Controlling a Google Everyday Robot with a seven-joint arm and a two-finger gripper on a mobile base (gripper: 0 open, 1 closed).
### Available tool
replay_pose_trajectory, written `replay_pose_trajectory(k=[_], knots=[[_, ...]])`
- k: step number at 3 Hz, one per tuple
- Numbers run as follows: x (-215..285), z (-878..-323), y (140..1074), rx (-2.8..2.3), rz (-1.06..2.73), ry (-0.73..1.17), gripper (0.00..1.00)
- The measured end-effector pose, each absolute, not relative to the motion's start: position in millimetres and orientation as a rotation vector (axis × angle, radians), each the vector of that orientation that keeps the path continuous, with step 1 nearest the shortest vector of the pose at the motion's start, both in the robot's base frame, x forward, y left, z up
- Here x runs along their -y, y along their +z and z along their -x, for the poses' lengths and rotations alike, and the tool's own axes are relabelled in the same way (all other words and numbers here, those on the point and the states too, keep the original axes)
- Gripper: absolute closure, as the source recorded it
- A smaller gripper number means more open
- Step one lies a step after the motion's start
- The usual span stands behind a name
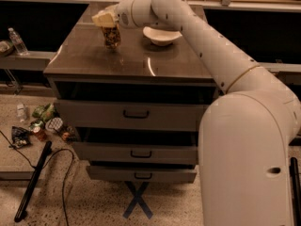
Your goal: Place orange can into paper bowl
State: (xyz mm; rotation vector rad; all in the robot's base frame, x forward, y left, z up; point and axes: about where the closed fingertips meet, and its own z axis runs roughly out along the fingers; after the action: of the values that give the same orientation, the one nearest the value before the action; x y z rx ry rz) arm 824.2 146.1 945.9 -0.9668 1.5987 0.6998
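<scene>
Orange can (112, 36) upright toward the left rear of the cabinet top (127, 62), patterned body in view, upper end hidden. Base low against the brown surface; whether resting on it or just lifted, impossible to tell. Gripper (105, 20) right over the can, pale jaws closed on its upper part, covering the silver end.

Paper bowl (162, 36) to the right of the can on the same top, near but apart from it, white, shallow, upright. Part of its far rim hidden behind the arm (207, 51). Arm white and thick, reaching in from the lower right, passing above and behind the bowl, wrist bent leftward to the can. Bright glint on the tabletop between can and bowl, nearer the front edge.

Under the top, a dark open gap, then three drawers (136, 114) stacked, each with a small dark handle. Large rounded robot body (244, 164) filling the lower right, overlapping the cabinet's right side.

On the speckled floor left of the cabinet, a heap of litter (44, 124), among it a small red can (38, 133). Black cable (62, 182) looping past it, a black rod (33, 181) lying beside. Blue tape cross (138, 200) on the floor beneath the lowest drawer. Clear plastic bottle (18, 41) on a ledge at far left.
</scene>
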Motion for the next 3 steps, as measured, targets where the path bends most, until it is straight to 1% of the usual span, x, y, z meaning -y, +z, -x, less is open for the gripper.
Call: replay_pose_trajectory(k=[1, 2, 3], knots=[[-104, -836, 987, -1.563, 0.881, 0.608, 0.99], [-41, -856, 1016, -1.566, 0.744, 0.470, 1.00], [11, -876, 1011, -1.607, 0.620, 0.387, 1.00]])
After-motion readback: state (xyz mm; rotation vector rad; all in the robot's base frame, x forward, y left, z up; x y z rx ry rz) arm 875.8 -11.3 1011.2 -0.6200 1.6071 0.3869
